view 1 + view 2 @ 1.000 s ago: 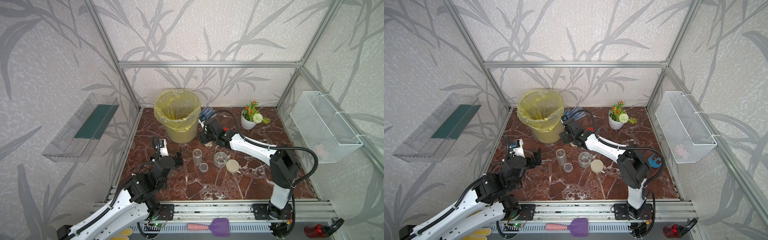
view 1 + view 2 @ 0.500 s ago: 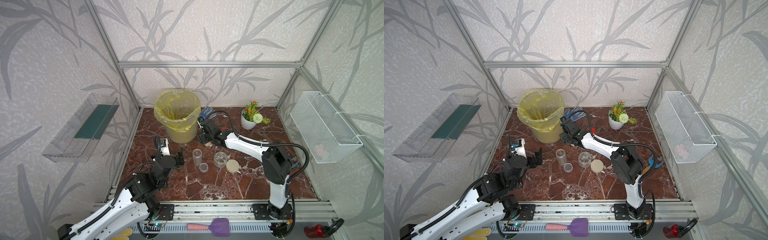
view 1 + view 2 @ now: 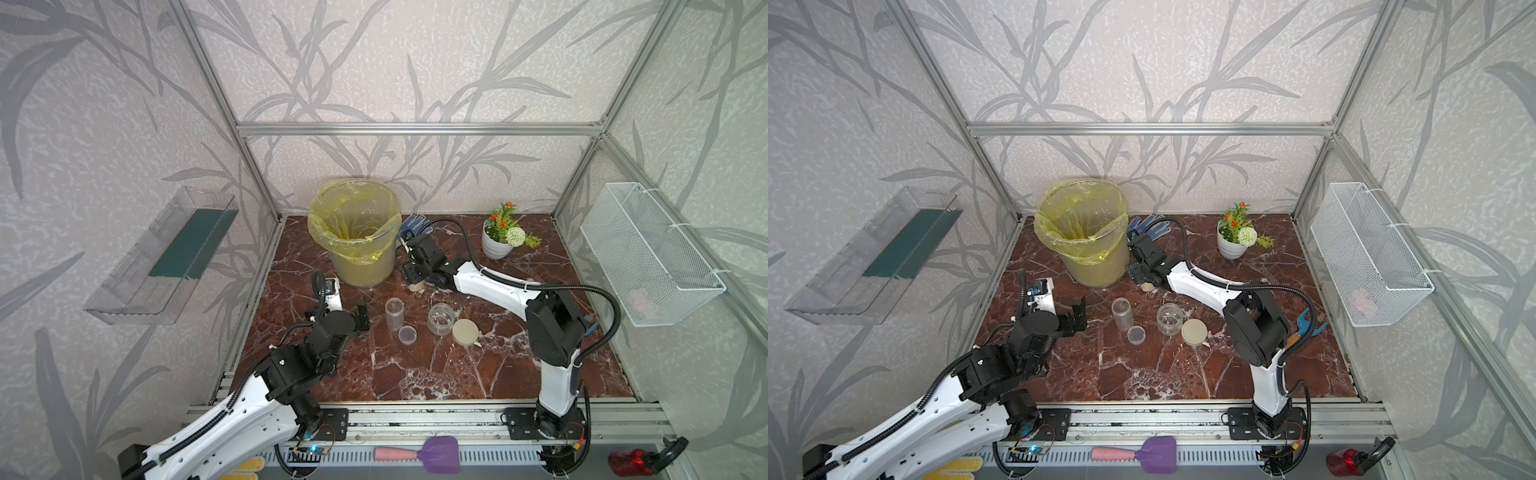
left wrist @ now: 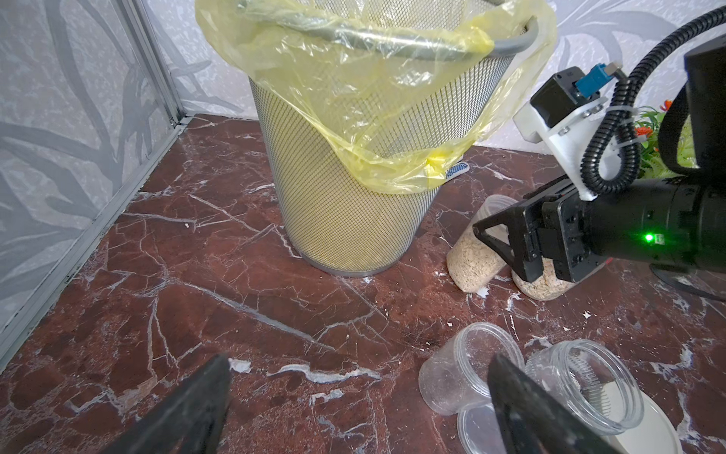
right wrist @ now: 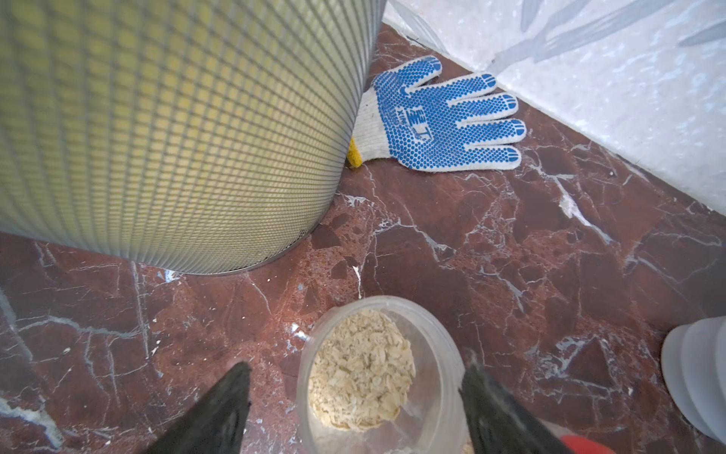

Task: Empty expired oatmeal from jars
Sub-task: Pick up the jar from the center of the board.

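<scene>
Oatmeal [image 5: 361, 373] is kept in an open jar [image 5: 436, 334] on the desk [image 5: 510, 255] beside the bin [image 5: 157, 118], straddled, not yet clamped, by the spread right gripper [image 5: 357, 369], best centred before closing; the left gripper [image 4: 361, 359] is held wide, empty.

Four clear jars stand on the worktop; one slim jar [image 3: 394, 313] is upright, open and empty, its clear lid [image 3: 407, 334] lying flat just beside it; the squat jar [image 3: 441, 319] is open and all but empty, its beige lid [image 3: 465, 331] flat alongside; farther back a second slim jar [image 5: 436, 393] stands open, part filled with pale flaky oatmeal [image 5: 359, 377], between the spread fingers of the right claw [image 5: 356, 367]; a fourth jar [image 4: 544, 285], also holding flakes, stands just beside it, mostly hidden.
</scene>
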Available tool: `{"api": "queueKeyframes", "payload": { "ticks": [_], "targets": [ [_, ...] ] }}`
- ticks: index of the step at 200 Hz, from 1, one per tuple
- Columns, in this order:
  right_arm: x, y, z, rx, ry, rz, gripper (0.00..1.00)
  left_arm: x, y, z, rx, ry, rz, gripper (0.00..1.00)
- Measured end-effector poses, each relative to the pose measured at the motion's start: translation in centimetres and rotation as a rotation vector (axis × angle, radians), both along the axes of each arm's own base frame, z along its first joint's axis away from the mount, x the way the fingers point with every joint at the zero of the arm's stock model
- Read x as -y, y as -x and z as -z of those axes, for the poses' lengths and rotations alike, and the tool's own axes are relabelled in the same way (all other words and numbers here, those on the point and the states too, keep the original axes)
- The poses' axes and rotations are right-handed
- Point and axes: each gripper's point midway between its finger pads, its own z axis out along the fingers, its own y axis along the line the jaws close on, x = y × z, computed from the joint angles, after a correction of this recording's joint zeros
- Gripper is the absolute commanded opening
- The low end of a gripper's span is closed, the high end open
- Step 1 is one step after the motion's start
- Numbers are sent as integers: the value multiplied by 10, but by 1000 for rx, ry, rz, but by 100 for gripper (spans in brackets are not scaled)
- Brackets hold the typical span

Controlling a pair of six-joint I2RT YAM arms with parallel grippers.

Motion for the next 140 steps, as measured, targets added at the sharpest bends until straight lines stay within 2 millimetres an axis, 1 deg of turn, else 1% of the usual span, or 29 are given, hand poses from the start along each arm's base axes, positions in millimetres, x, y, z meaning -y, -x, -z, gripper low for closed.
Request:
{"api": "queueKeyframes", "payload": {
  "ticks": [27, 124, 140],
  "targets": [
    [2, -2, 1, -6, -6, 2, 84, 2, -1, 0, -1, 0, 4, 99],
    [-3, 0, 0, -13, -16, -14, 84, 7, -4, 3, -8, -7, 13, 99],
    [-4, -1, 2, -16, -13, -14, 84, 8, -4, 3, -10, -7, 18, 99]
  ]
}}
